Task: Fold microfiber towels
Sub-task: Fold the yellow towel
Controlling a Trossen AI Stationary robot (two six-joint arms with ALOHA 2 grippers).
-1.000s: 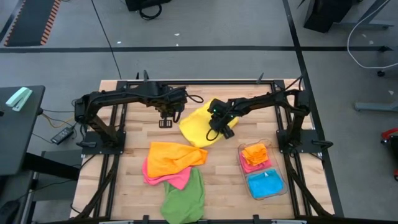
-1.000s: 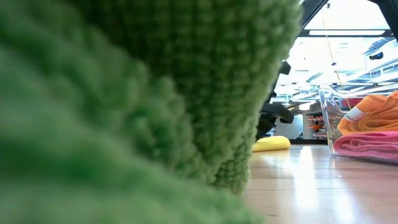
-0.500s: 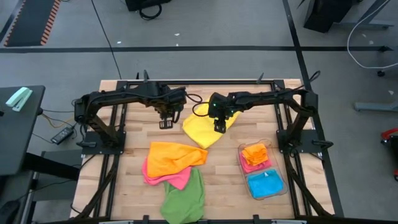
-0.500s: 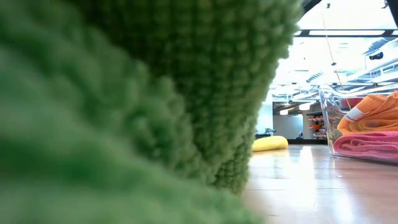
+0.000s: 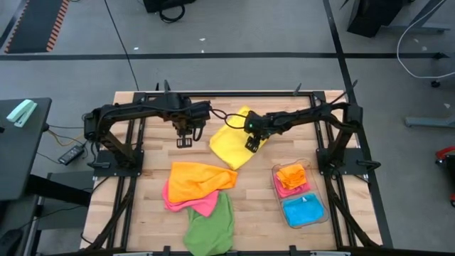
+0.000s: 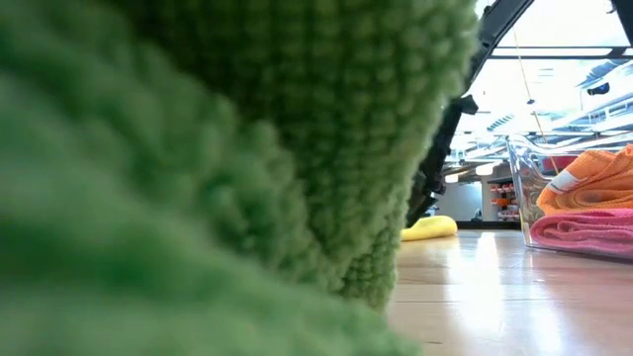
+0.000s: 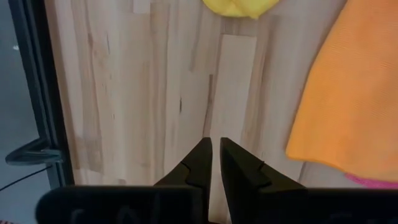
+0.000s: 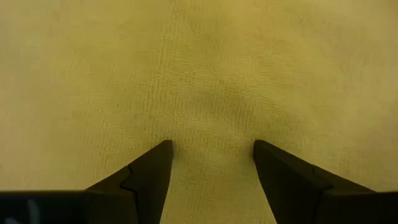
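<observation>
The yellow towel (image 5: 233,144) is lying on the desk (image 5: 149,178) toward twelve o'clock of centre, partly folded. The right end effector (image 5: 251,145) is held over its three o'clock side, fingers parted, nothing gripped. The left end effector (image 5: 184,141) is parked at the towel's nine o'clock over bare wood, fingers nearly closed, empty. The step is judged as flattening before folding further. An edge must next be pinched.
</observation>
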